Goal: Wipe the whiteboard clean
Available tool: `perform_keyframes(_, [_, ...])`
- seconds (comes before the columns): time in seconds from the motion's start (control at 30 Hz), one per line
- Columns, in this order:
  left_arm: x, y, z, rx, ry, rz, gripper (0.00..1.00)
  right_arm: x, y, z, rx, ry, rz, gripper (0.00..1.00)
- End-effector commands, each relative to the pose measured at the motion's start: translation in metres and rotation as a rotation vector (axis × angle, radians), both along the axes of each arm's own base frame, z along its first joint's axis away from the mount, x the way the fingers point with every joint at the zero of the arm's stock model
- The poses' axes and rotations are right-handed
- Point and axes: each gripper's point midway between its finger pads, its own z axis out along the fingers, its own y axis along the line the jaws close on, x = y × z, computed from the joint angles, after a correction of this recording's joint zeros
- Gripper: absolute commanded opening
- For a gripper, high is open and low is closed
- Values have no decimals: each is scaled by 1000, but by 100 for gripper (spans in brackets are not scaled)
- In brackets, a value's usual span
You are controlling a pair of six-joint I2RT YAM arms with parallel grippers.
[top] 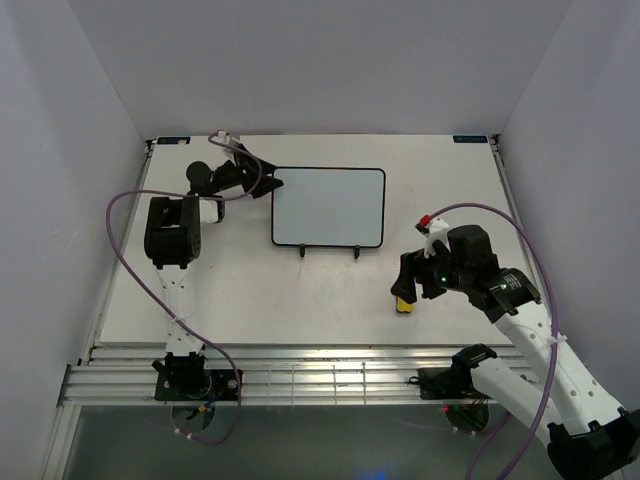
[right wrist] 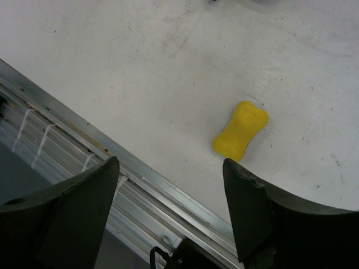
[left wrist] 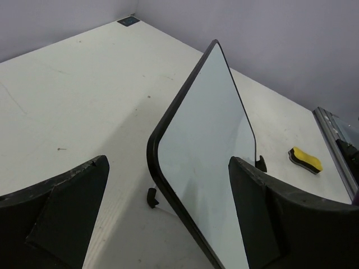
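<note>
While the left claw (left wrist: 168, 162) stands wide, the whiteboard (top: 330, 205) tilts between its fingers, its rounded, black-framed corner nearest and its face blank and glossy. I cannot tell whether they touch. The right claw (right wrist: 168, 162) is also wide. The yellow, bone-shaped eraser (right wrist: 240, 130) lies just ahead on the matte white surface (top: 260, 290), which runs on well past it. A ribbed metal rail (right wrist: 67, 129) lies close below.

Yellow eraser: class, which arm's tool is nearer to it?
Right. The right tool hovers open close by the yellow eraser; the left tool is across the table, at the left edge of the whiteboard.
</note>
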Motion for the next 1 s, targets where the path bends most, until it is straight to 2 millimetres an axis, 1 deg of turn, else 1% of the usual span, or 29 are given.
perform_keyframes(0.0, [-24,4,98,-33,-464,46,98,8,5,10,32,-64,9,83])
perform_keyframes(0.03, [-23,6,106,-68,-431,75,98,10,5,11,37,-77,4,90])
perform_keyframes(0.07, [-23,11,110,-85,-410,98,98,11,5,12,43,-79,-9,90])
perform_keyframes(0.1, [-24,28,117,-95,-394,147,98,14,4,13,41,-87,-26,90])
perform_keyframes(0.13, [-22,33,126,-130,-376,193,98,19,4,16,46,-104,-42,90])
perform_keyframes(0.2, [-18,39,120,-142,-262,255,98,27,0,18,47,-118,-99,90])
perform_keyframes(0.23, [-17,44,139,-164,-224,307,98,31,-1,19,47,-126,-122,90])
perform_keyframes(0.27, [1,56,132,-177,-102,433,98,36,-2,23,51,-146,-144,90])
perform_keyframes(0.3, [0,56,133,-182,-61,479,98,42,-8,25,41,-162,-191,90])
perform_keyframes(0.33, [-14,56,145,-179,-54,517,98,45,-11,27,33,-174,-216,90])
perform_keyframes(0.37, [-14,59,131,-149,56,575,98,49,-15,31,24,-186,-246,90])
perform_keyframes(0.4, [-8,73,132,-136,71,690,98,55,-26,33,-10,-210,-303,90])
perform_keyframes(0.43, [-13,79,127,-107,113,738,98,59,-31,40,-16,-234,-331,90])
perform_keyframes(0.47, [-30,72,123,-60,229,778,98,61,-35,45,-24,-251,-358,90])
perform_keyframes(0.5, [-31,91,120,-45,281,901,98,64,-44,48,-49,-267,-399,90])
perform_keyframes(0.53, [-40,101,115,-6,323,964,98,65,-46,55,-47,-284,-411,90])
perform_keyframes(0.57, [-69,110,113,41,366,1016,98,64,-48,58,-49,-291,-417,90])
perform_keyframes(0.6, [-80,127,110,59,376,1115,98,63,-54,58,-70,-290,-438,90])
perform_keyframes(0.63, [-98,133,96,127,418,1146,98,62,-58,62,-79,-302,-451,90])
perform_keyframes(0.67, [-118,137,100,151,405,1161,98,62,-66,64,-104,-316,-483,90])
perform_keyframes(0.7, [-128,143,100,180,406,1186,98,61,-73,67,-117,-329,-507,90])
perform_keyframes(0.73, [-142,147,89,260,419,1188,98,58,-79,68,-142,-331,-525,90])
perform_keyframes(0.77, [-151,148,89,293,412,1186,98,56,-85,72,-163,-345,-534,90])
perform_keyframes(0.8, [-163,148,100,302,378,1180,98,55,-96,76,-194,-362,-577,90])
perform_keyframes(0.83, [-172,147,103,325,364,1165,98,49,-103,78,-216,-364,-587,90])
perform_keyframes(0.87, [-184,149,99,382,360,1154,98,46,-109,90,-229,-393,-599,90])
perform_keyframes(0.9, [-193,150,100,397,341,1148,98,42,-114,97,-231,-403,-606,90])
perform_keyframes(0.93, [-210,153,109,406,313,1164,98,38,-117,101,-236,-407,-609,90])
perform_keyframes(0.97, [-219,153,114,408,293,1165,98,31,-121,102,-253,-397,-607,90])
